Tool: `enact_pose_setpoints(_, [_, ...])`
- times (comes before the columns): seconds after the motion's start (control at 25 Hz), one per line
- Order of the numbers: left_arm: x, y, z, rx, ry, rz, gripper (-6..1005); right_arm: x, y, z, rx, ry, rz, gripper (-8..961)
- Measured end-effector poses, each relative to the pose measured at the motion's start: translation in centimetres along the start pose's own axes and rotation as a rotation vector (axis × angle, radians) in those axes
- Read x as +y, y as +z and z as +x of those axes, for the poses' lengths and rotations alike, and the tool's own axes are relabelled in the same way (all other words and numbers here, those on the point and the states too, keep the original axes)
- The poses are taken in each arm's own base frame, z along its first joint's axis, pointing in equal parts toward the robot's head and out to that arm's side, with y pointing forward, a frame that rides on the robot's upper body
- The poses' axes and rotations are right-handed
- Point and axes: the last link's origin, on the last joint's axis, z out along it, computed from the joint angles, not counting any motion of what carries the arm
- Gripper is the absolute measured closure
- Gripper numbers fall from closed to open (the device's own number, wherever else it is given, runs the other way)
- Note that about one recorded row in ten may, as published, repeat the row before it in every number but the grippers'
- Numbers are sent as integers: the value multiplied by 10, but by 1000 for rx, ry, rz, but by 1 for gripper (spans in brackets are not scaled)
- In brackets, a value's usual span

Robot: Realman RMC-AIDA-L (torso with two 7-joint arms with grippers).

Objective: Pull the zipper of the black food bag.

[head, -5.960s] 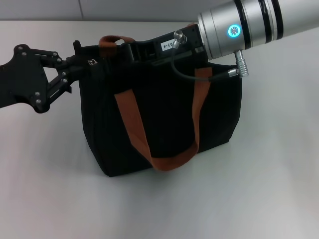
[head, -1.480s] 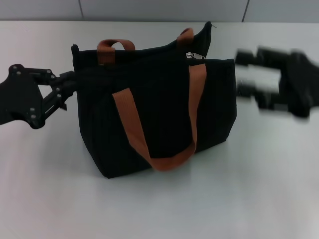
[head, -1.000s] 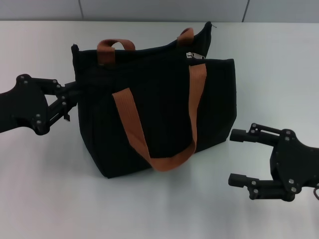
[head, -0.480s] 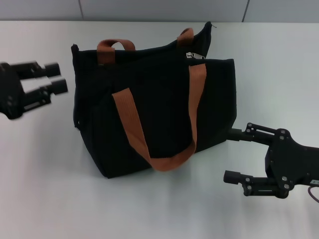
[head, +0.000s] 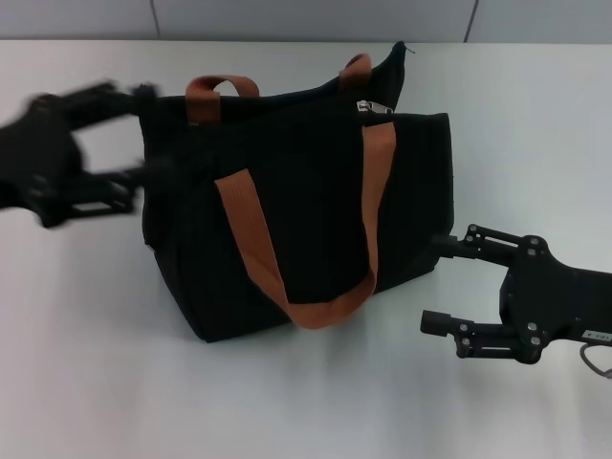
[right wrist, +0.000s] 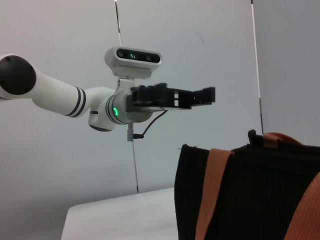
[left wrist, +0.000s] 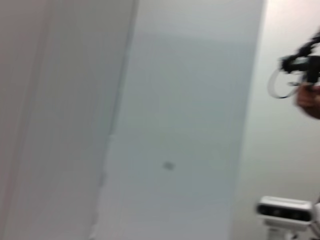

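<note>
1. The black food bag (head: 296,210) stands upright in the middle of the white counter (head: 535,124). It has two brown handles (head: 287,244).
2. The zipper (head: 375,107) is a tiny silver tab on the top edge of the bag, toward the robot's right end. To the left of the tab the top looks shut. To the right of it, one corner of the bag sticks up.
3. The left end effector (head: 134,134) is at the left end of the bag, up near the top corner. It is blurred in the head view. Its fingers look spread apart, one high and one low, and they hold nothing.
4. The right end effector (head: 435,282) is low over the counter, just beside the right side of the bag. Its two fingers are wide apart and hold nothing.
5. Neither end effector touches the zipper, so no pulling is happening at this moment.
6. The next move probably needs neither end effector to steady the bag. Neither needs to pinch the small tab or slide it along the top. The tab is tiny.
7. No brand, label or writing can be read on the bag or the counter.
</note>
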Motion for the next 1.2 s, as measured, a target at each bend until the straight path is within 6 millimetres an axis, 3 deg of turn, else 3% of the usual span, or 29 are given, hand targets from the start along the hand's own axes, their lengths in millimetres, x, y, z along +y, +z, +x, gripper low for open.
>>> enact_pose_setpoints(0.16, [14, 34, -12, 27, 23, -119, 292, -2, 3, 2, 4, 7, 3, 139])
enact_pose_setpoints(0.28, [14, 34, -12, 27, 23, -119, 201, -1, 4, 2, 3, 7, -1, 138])
enact_pose_setpoints(0.36, [21, 45, -17, 31, 35, -157, 172, 0, 4, 2, 3, 6, -8, 138])
enact_pose_setpoints(0.4, [37, 63, -38, 31, 59, -243, 174, 0, 5, 2, 5, 6, -12, 138])
enact_pose_setpoints(0.44, [37, 63, -38, 31, 59, -243, 174, 0, 5, 2, 7, 7, -15, 138])
enact_pose_setpoints(0.48, [44, 68, -51, 33, 66, -269, 174, 1, 5, 3, 8, 7, -17, 138])
enact_pose_setpoints(0.52, [44, 68, -51, 33, 66, -269, 174, 1, 5, 3, 8, 8, -19, 138])
enact_pose_setpoints(0.56, [48, 69, -69, -6, 56, -248, 174, 2, 5, 3, 12, 9, -24, 138])
enact_pose_setpoints(0.88, [52, 57, -115, -141, 55, -108, 174, 7, 6, 7, 17, 29, -37, 138])
enact_pose_setpoints(1.2, [53, 56, -130, -250, 42, -123, 174, 19, 5, 18, 72, 59, -96, 138])
